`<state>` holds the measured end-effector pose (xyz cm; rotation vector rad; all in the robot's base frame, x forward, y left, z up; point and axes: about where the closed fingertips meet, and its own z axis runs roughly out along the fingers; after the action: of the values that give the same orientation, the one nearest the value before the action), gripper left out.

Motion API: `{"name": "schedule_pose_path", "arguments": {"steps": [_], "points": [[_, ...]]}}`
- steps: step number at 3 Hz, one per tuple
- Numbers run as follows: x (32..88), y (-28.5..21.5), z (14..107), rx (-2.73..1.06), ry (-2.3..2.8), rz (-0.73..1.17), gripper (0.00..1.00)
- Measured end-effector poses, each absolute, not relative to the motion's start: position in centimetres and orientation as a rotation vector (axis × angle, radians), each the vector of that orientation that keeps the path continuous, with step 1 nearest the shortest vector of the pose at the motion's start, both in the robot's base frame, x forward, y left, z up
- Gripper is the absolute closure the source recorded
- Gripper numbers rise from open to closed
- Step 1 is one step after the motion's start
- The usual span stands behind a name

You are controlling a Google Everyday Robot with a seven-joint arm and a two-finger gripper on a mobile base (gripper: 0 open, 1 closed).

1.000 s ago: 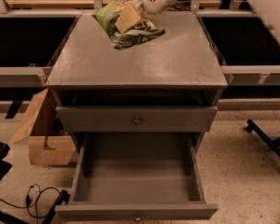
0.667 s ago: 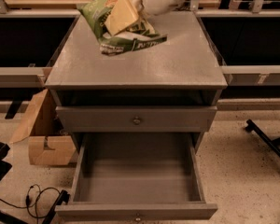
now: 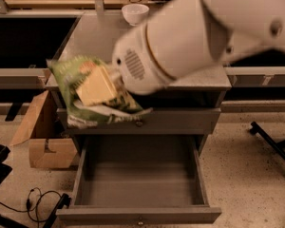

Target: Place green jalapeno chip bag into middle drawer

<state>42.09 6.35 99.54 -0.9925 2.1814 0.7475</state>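
Observation:
My gripper is shut on the green jalapeno chip bag, its tan fingers pinching the crinkly packet. It holds the bag in the air in front of the cabinet's left side, higher than the cabinet top and above the left part of the middle drawer. That drawer is pulled out, and its grey inside holds nothing. My white arm reaches in from the upper right and hides much of the cabinet top.
A white bowl stands at the back of the cabinet top. A cardboard box sits on the floor left of the cabinet, with cables in front of it. A dark stand leg lies at right.
The gripper has carried the bag from above the cabinet top forward, to in front of the cabinet. The arm now fills much more of the view.

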Motion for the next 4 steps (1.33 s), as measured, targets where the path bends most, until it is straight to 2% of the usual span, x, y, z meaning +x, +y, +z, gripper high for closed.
{"name": "schedule_pose_path", "arguments": {"steps": [1, 2, 4], "points": [[41.9, 5.7, 88.3, -0.889, 2.381, 0.866, 1.00], [40.3, 4.7, 82.5, -0.878, 2.501, 0.889, 1.00], [45.0, 5.2, 88.1, -0.734, 2.313, 0.883, 1.00]]}}
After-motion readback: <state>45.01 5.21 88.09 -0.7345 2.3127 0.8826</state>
